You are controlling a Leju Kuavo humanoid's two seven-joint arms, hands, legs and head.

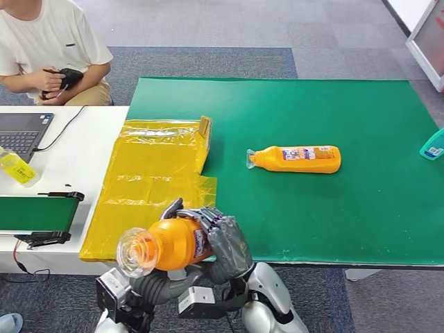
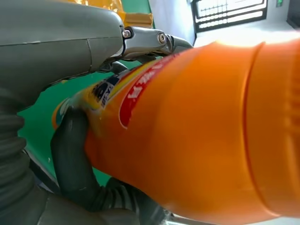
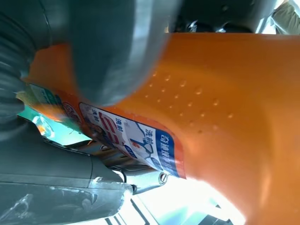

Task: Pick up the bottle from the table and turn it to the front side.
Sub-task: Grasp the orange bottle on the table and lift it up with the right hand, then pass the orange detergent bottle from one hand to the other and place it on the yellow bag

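- Both hands clasp an orange bottle (image 1: 175,244) at the near edge of the table (image 1: 325,215), lifted off the surface, lying roughly level, with its clear cap end (image 1: 132,252) aimed toward the robot's left and toward the camera.
- Right hand (image 1: 225,239) wraps over the bottle's base end, grey fingers (image 1: 207,216) curled across the top of the body.
- Left hand (image 1: 157,284) grips from beneath, near the neck; in the left wrist view its dark fingers (image 2: 72,159) hook round the orange body just beside the printed label (image 2: 106,91).
- Right wrist view: the thick grey thumb (image 3: 106,51) presses on the bottle's orange wall, above a blue, white and red label (image 3: 141,140).
- Second orange bottle (image 1: 295,159) lies on its side farther out on the green table, well apart from the hands, cap pointing to the left.
- Yellow plastic bag (image 1: 152,180) lies spread across the table's left edge, just beyond the held bottle.
- Person in a white shirt (image 1: 50,41) sits at the far left behind a white desk (image 1: 78,152), holding a dark device (image 1: 65,78); a laptop (image 1: 23,132) rests on the desk.
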